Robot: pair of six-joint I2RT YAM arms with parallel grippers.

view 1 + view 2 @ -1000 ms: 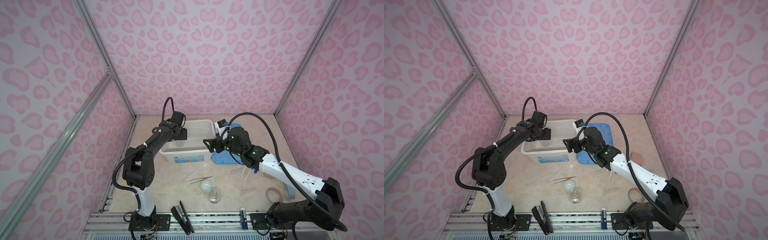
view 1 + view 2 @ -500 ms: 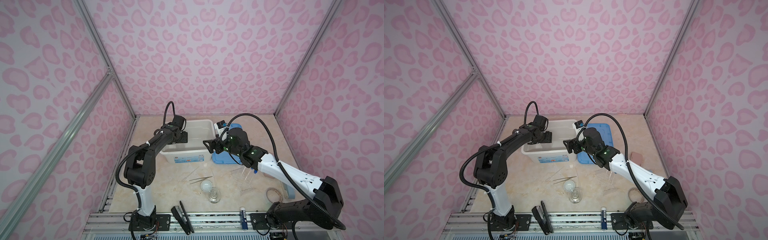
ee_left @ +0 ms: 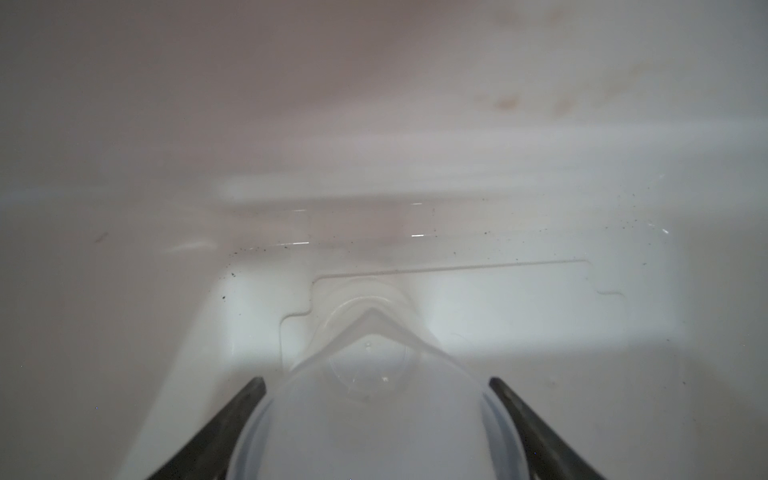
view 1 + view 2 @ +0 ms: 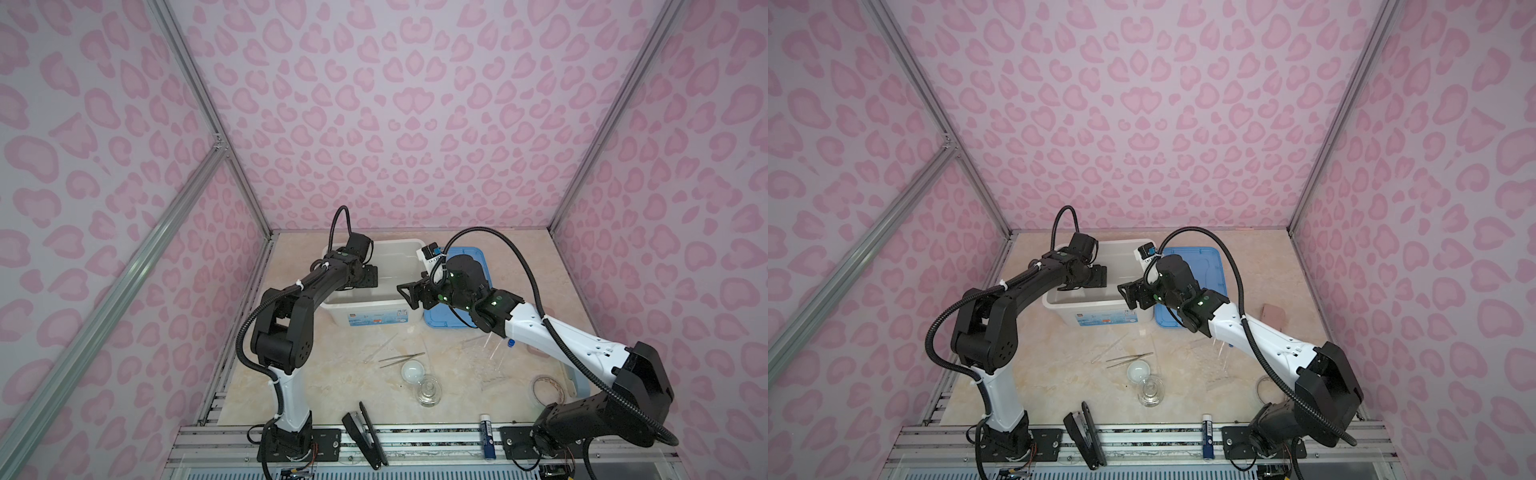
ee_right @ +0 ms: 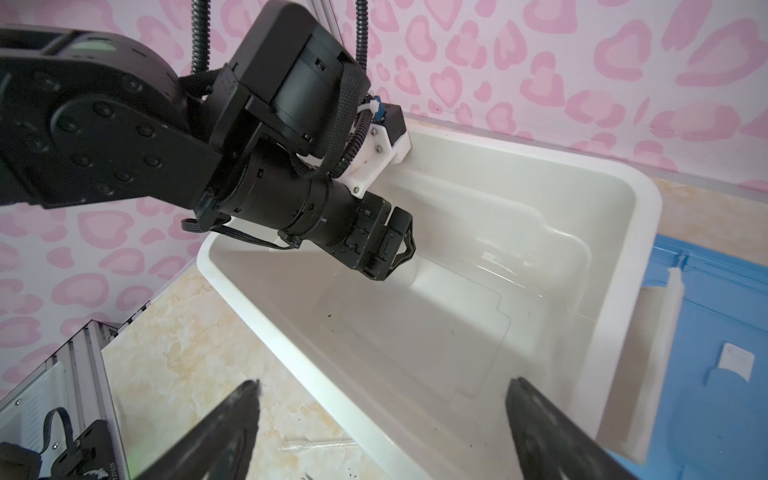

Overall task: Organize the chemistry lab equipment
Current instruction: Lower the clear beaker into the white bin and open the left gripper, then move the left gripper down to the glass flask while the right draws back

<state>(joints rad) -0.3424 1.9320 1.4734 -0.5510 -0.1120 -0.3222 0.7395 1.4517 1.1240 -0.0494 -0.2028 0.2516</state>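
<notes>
The left gripper (image 3: 376, 382) sat inside the white bin (image 4: 338, 313), a clear flask (image 3: 374, 411) between its fingers (image 3: 245, 407).
The bin stood at 12 o'clock on the table (image 4: 332, 374). Whether those fingers clamped the flask could not be told. The right gripper (image 5: 382, 386) hung spread and empty at the bin's 3 o'clock rim. A glass jar (image 4: 429, 390), white dome (image 4: 412, 369) and tweezers (image 4: 401, 357) lay at its 6 o'clock.

The left gripper (image 4: 369, 277) has reached slightly deeper into the white plastic bin (image 4: 365, 308); the right gripper (image 4: 409, 293) has edged closer to it.

left fingers (image 3: 224, 432) and right fingers (image 5: 224, 432) apart
</notes>
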